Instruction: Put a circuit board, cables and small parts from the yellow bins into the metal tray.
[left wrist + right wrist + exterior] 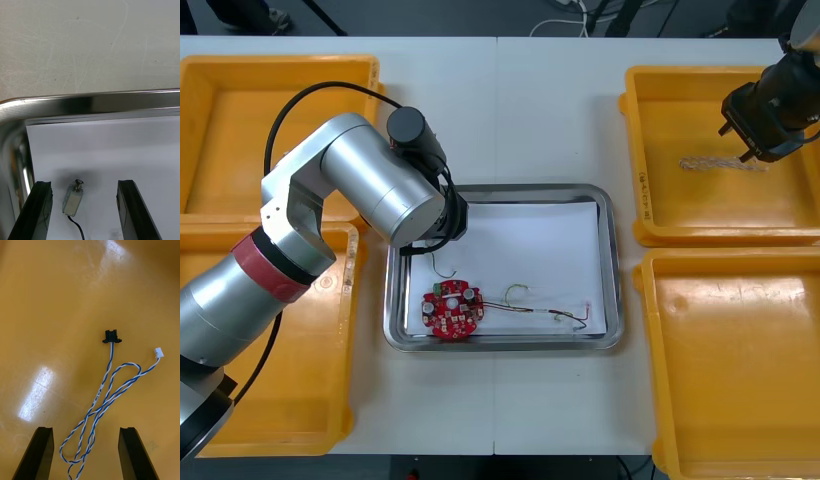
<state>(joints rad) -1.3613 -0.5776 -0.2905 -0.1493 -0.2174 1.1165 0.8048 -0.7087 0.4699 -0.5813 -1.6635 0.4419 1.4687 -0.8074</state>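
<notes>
- right gripper (86, 431): fingers wide apart, nothing btwn them. In front view it hangs at upper right of frame, over the upper-right yellow bin (680, 110).
- blue-white cable (108, 390): lies flat on that bin's floor, right below the gripper. Its looped strands pass btwn the two fingers, nearer the middle than either finger.
- Long axis: in front view the cable is a thin strip running left-right across the bin, w/ the gripper over its right end. In the wrist view it runs away from the fingers, so the finger gap sits across the strands, not along them. My read: OK for a pinch, straight drop, little or no wrist turn.
- Pointing: black connector (111, 336) and white connector (159, 351) are both at the end far from the fingers; folded loop end is at the fingers. Likely that means connectors point toward frame right in front view.
- Nearer arm: right, by far.
- left gripper (84, 185): over upper-left corner of metal tray (605, 340), well apart from the bin. Fingers apart, holding nothing.
- small metal part (73, 197): w/ black lead, lies on the tray's white liner btwn those fingers, just beside one, seemingly not touching.
- Also in tray: red circuit board (452, 308) at its lower left, thin cable (545, 311) to the board's right.
- Risk (guess): strands thin and flat on the floor, so the pinch may catch only some.
</notes>
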